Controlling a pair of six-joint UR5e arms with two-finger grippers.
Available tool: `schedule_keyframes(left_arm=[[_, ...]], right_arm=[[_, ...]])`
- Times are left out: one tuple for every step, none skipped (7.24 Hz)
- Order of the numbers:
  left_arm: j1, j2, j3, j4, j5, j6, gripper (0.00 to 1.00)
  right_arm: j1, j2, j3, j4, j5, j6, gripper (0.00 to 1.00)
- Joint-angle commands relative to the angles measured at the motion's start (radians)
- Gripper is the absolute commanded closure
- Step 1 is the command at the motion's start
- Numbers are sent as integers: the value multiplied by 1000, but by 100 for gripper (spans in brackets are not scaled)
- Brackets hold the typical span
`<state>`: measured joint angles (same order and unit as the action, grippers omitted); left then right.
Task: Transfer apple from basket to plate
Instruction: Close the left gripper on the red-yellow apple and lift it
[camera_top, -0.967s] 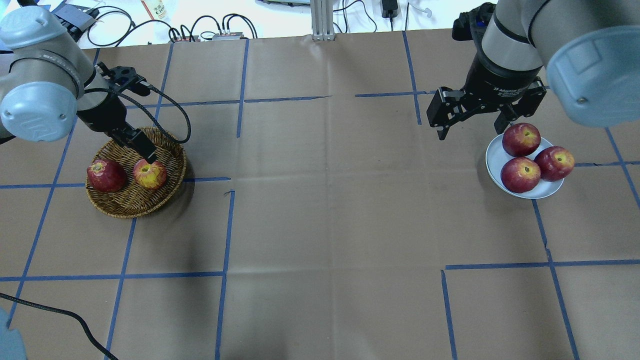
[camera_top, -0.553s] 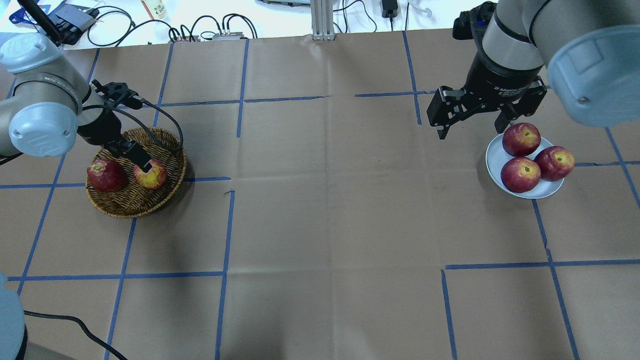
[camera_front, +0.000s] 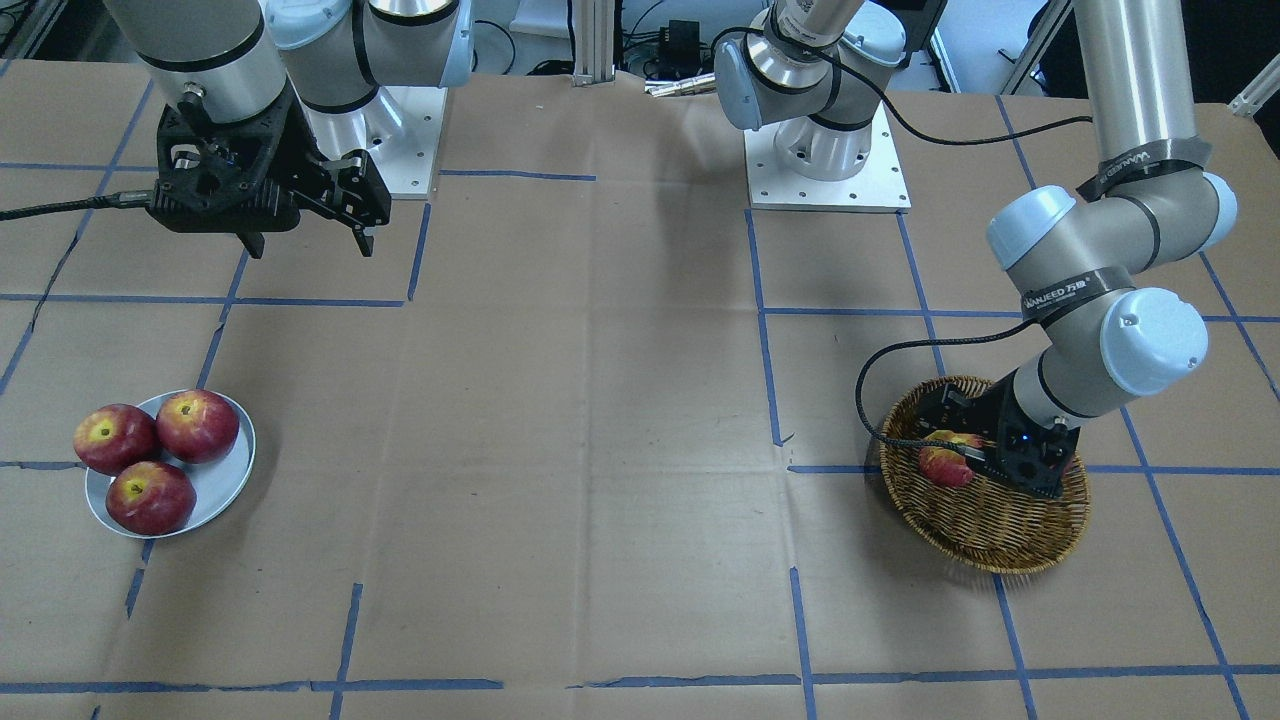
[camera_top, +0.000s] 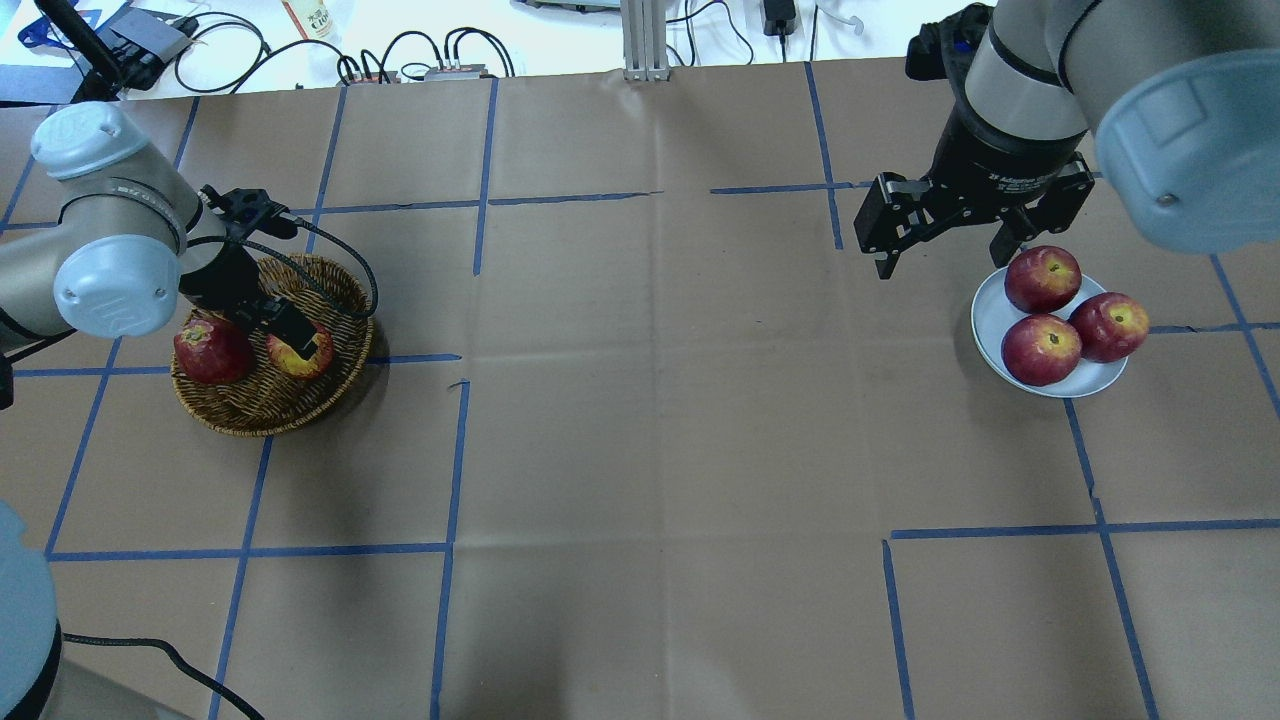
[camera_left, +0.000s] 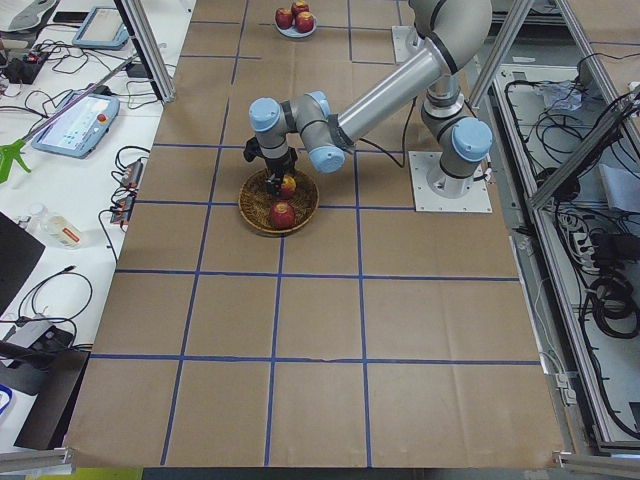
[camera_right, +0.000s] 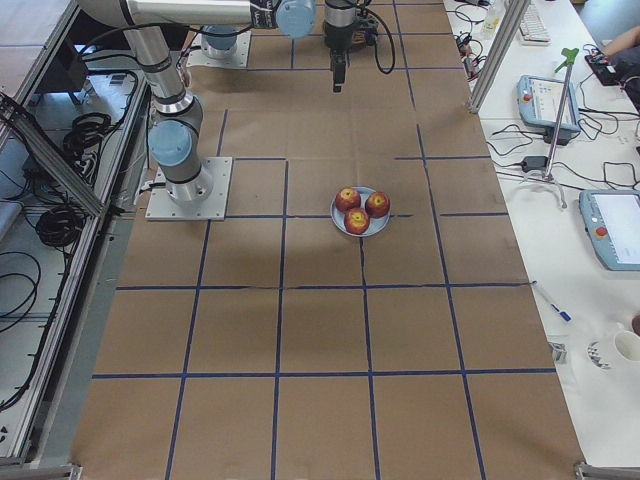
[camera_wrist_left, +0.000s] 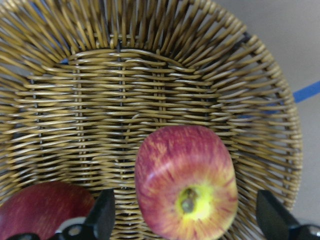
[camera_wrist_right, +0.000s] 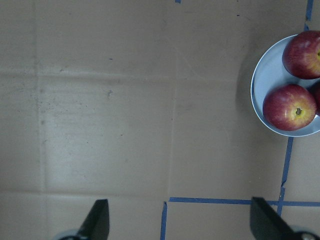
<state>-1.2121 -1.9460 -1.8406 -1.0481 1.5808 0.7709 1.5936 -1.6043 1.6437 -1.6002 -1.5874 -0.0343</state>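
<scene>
Brown paper covers the surface (camera_top: 650, 400). Left fingers (camera_wrist_left: 102, 220) are spread wide, one on each side of the apple (camera_wrist_left: 185, 182), which lies in the basket (camera_wrist_left: 150, 75) beside a darker apple (camera_wrist_left: 45, 207). Right fingers (camera_wrist_right: 100, 220) hang spread apart above bare paper near the plate (camera_wrist_right: 265, 75), which holds three dark red apples (camera_top: 1042, 350).

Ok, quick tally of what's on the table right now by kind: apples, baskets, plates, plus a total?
Apples: 5. In the basket: streaky apple and dark apple. On the plate: three red apples.
Baskets: 1
Plates: 1
Total: 7
</scene>
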Motion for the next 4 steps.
schedule_keyframes(left_arm=[[-1, -27, 1, 20, -4, -27, 4], [-3, -43, 3, 37, -4, -35, 16], [-4, -45, 4, 39, -4, -48, 35], [-9, -45, 7, 39, -2, -50, 48]], right_arm=[[0, 1, 1, 0, 0, 1, 0], [0, 6, 1, 0, -2, -1, 0], [0, 6, 1, 0, 0, -1, 0], [0, 7, 1, 0, 0, -1, 0]])
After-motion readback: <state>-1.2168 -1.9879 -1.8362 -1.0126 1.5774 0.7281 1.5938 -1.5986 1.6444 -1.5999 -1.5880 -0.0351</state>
